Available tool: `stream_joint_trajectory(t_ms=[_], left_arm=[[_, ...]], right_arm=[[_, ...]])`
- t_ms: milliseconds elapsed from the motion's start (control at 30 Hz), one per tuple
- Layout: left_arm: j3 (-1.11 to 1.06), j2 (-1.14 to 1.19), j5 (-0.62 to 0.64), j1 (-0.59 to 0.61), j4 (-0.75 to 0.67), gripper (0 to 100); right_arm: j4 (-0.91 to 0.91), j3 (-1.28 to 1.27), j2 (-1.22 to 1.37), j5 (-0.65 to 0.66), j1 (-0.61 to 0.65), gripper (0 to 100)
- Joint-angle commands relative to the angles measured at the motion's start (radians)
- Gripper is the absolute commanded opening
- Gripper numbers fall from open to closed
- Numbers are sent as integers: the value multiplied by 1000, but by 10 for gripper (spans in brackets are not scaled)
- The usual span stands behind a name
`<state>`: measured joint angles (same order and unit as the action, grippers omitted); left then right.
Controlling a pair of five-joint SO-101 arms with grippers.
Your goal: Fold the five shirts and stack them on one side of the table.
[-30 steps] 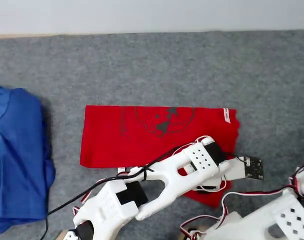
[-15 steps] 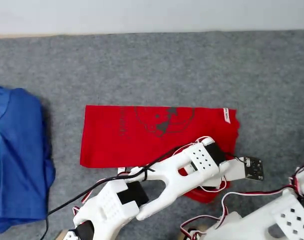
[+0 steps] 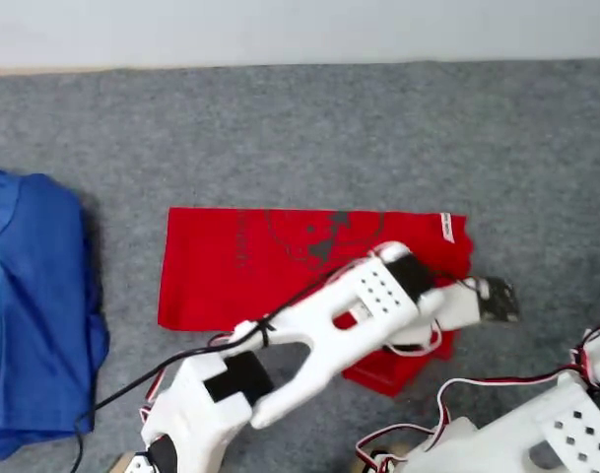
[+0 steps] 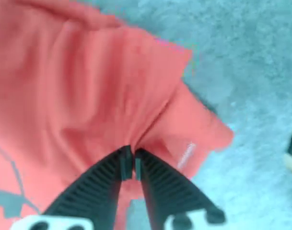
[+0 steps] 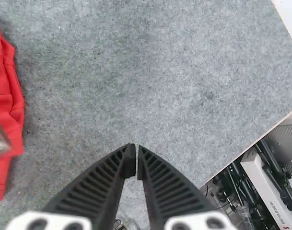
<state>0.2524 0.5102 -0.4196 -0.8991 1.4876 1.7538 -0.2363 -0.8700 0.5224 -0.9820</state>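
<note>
A red shirt [image 3: 250, 261] lies partly folded on the grey mat [image 3: 309, 138], mid-table, print side up. My left arm [image 3: 378, 291] stretches over its front right part. In the left wrist view my left gripper [image 4: 129, 160] is shut on a pinched fold of the red shirt [image 4: 83, 96], with creases running out from the tips. A pile of blue shirts [image 3: 38, 305] sits at the table's left edge. My right gripper [image 5: 133, 162] is shut on nothing above bare mat, with the red shirt's edge [image 5: 4, 96] off to one side.
My right arm's white body [image 3: 536, 429] fills the front right corner. The table's edge [image 5: 275, 132] runs close to the right gripper, with equipment [image 5: 261, 175] beyond it. Bare mat stretches across the back and right.
My left arm has moved toward the back of the table with the shirt's front right corner, so less red cloth sticks out in front. The right arm has stayed put.
</note>
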Motion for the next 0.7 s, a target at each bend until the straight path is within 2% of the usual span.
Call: stream_joint_trajectory(t_ms=[0, 167, 333, 667], left_arm=[[36, -69, -5, 63, 9, 3], [36, -69, -5, 107, -5, 3], [35, -69, -3, 87, 3, 3], [35, -69, 3, -98, 86, 3]], right_arm=[[41, 5, -15, 9, -10, 9], [42, 5, -15, 8, -10, 9], [42, 5, -15, 8, -10, 9], [42, 5, -15, 8, -10, 9]])
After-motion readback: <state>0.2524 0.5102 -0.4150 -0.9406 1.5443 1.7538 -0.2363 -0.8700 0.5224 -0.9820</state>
